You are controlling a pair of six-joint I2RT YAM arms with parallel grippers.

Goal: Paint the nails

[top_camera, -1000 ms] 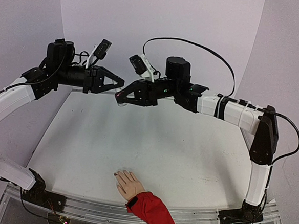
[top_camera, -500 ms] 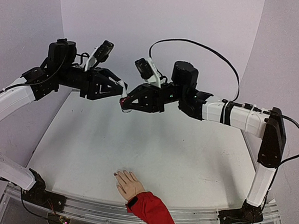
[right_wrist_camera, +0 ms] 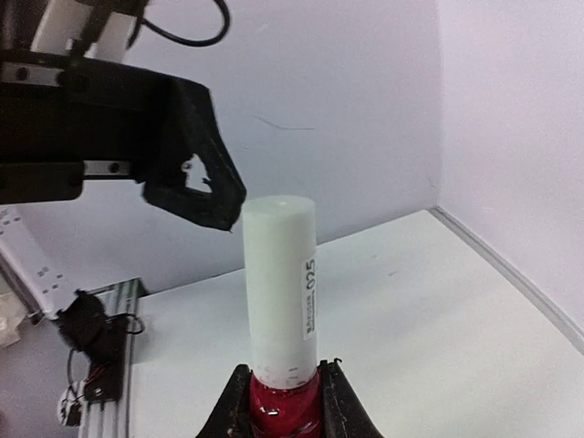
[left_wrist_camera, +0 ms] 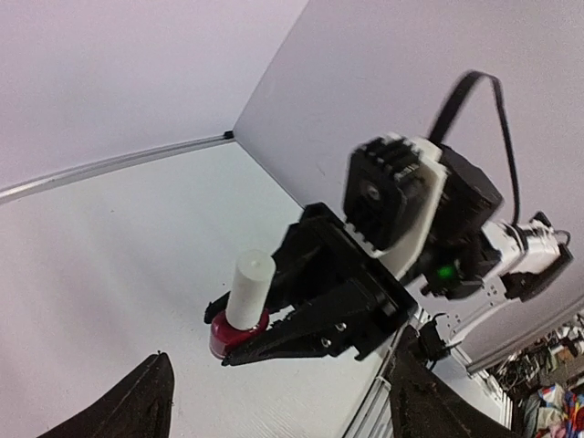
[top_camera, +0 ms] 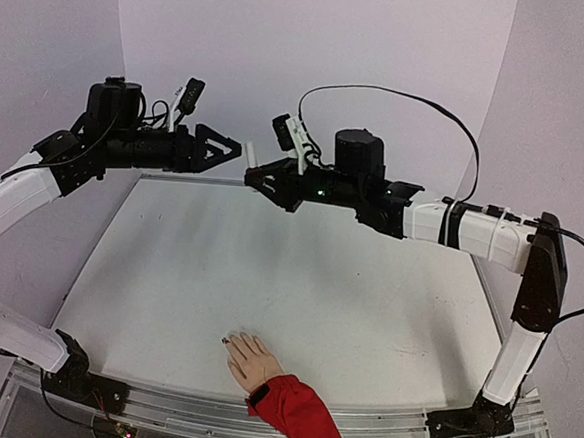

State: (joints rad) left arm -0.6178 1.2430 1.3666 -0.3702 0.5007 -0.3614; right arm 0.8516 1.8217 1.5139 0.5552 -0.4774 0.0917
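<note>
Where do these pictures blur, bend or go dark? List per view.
Top external: sharp, even light, table edges bowed by the lens. Left wrist: right arm's camera housing smeared. Right wrist: white cap crisp, print legible, left arm in silhouette.

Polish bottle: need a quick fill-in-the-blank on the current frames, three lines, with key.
1. The right gripper has its jaws shut on the polish bottle, below its ___ cap.
2. The left gripper faces that cap with its jaws ___.
3. The mannequin hand lies at the table's near edge in a ___ sleeve.

Missing words: white; open; red
</note>
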